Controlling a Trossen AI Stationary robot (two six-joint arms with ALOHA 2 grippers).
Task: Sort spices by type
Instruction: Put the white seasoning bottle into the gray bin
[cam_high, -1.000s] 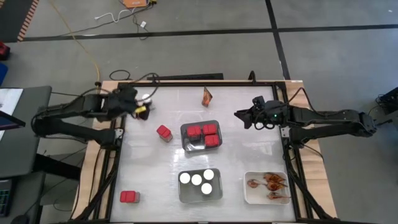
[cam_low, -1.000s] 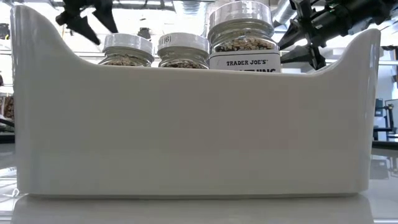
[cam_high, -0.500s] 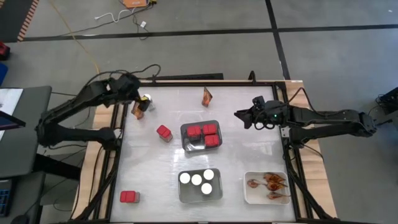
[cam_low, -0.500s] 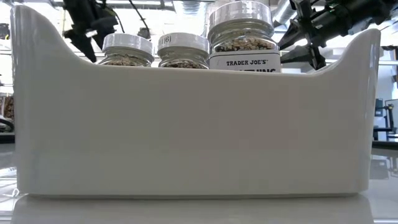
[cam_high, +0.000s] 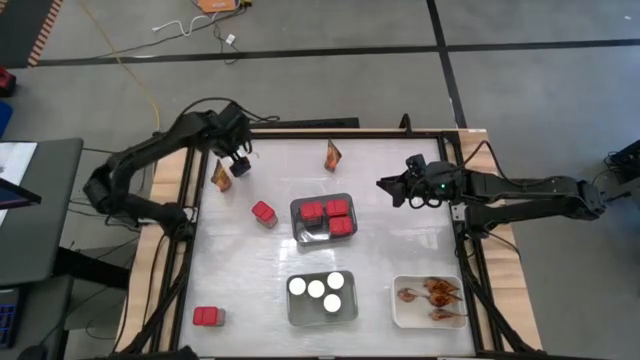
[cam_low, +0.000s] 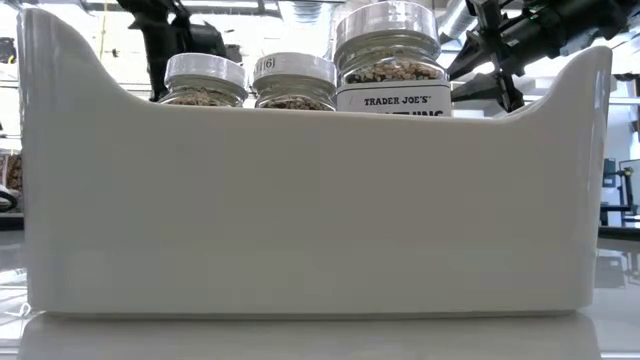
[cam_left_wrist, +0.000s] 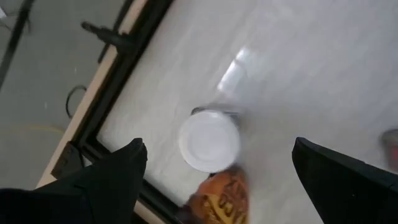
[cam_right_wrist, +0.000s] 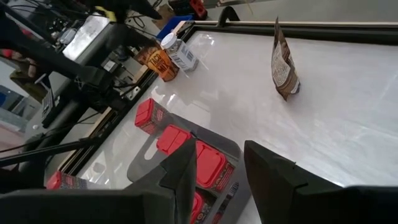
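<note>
Over at the table's far left corner, the left gripper (cam_left_wrist: 214, 171) has swung in wide open and empty above the stray jar (cam_left_wrist: 209, 140), next to an orange packet (cam_left_wrist: 217, 199), so a pickup looks next.

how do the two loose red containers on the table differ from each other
The red container near the middle sits just left of the grey tray of red ones and lies turned at an angle. The red container at the front left corner sits far from every tray and lies square to the table edge. Both are outside any tray, untouched.
</note>
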